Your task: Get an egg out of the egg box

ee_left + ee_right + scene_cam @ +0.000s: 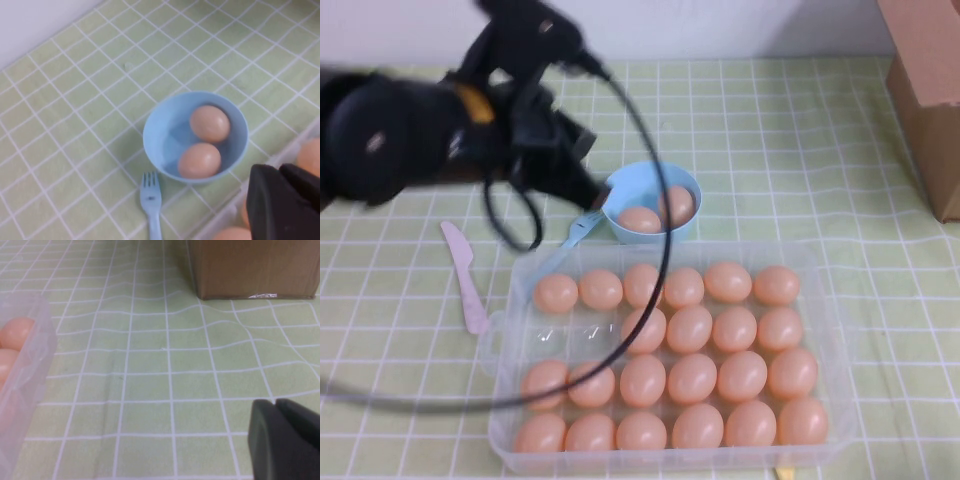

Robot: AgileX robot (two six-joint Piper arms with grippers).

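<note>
Upper left of the high view: left gripper [582, 178] hangs over the counter [790, 150] just beside the light-blue bowl [688, 183], blurred; jaws hard to read from this angle. Bowl holds two eggs. Egg box [830, 340] fills the lower centre, nearly full; two cups in the left part of the second row sit bare. An egg [556, 293] lies at the upper-left corner of the grid, nearest that arm. Pink plastic knife [463, 272] lies left of the box, a blue fork [578, 230] by the bowl. Cardboard box [930, 90] at the upper right edge. Right gripper not visible in this view.

Left wrist view: bowl at centre with both eggs, fork below it, box edge at lower right. Black fingertips [272, 205] pressed together, nothing between them, so jaws look clenched and empty.

Right wrist view: right gripper [276, 412] low over bare counter, jaws clenched on nothing; egg box wall at left edge, cardboard box at top.

Progress, as a judgement: two eggs apparently already out, and no egg is in either gripper now.
</note>
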